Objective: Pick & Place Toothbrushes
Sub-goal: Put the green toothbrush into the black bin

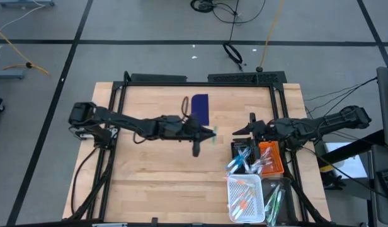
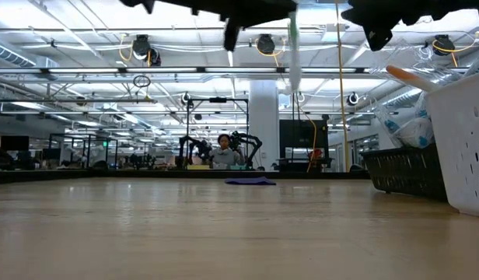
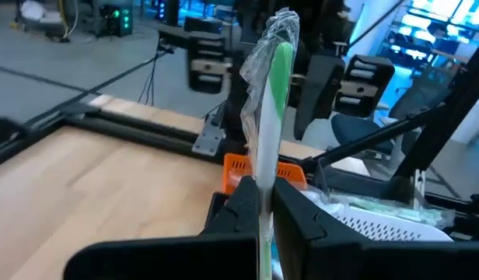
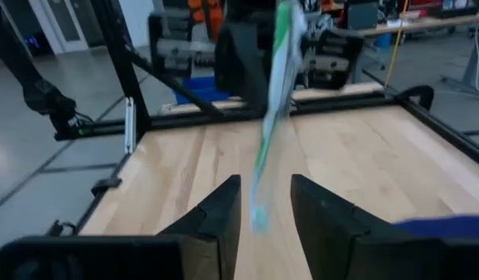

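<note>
My left gripper (image 3: pixel 263 206) is over the table's middle (image 1: pixel 203 133), shut on a green toothbrush (image 3: pixel 272 93) in a clear wrapper. The low view shows this toothbrush (image 2: pixel 295 54) upright, high above the table. My right gripper (image 4: pixel 265 210) stands open to the right of it (image 1: pixel 239 130), facing it. In the right wrist view the toothbrush's lower end (image 4: pixel 259 210) shows between the open fingers; whether they touch it I cannot tell. Several more toothbrushes lie in the baskets at the near right: a black basket (image 1: pixel 241 153), an orange basket (image 1: pixel 270 157) and a white basket (image 1: pixel 245 198). My left gripper pinches the wrapped toothbrush's handle (image 3: pixel 263 175) between its two fingers. The fingers come level from the table's left and lie across the brush. The brush stands upright, lifted clear of the table. A long part with crinkled wrapper (image 3: pixel 280 27) rises above the fingers.
A dark blue flat rectangle (image 1: pixel 200 108) lies on the table toward the far edge, behind my left gripper. A few green toothbrushes (image 1: pixel 276 198) lie beside the white basket. A black frame (image 1: pixel 181 81) borders the table. The wooden top to the near left is bare.
</note>
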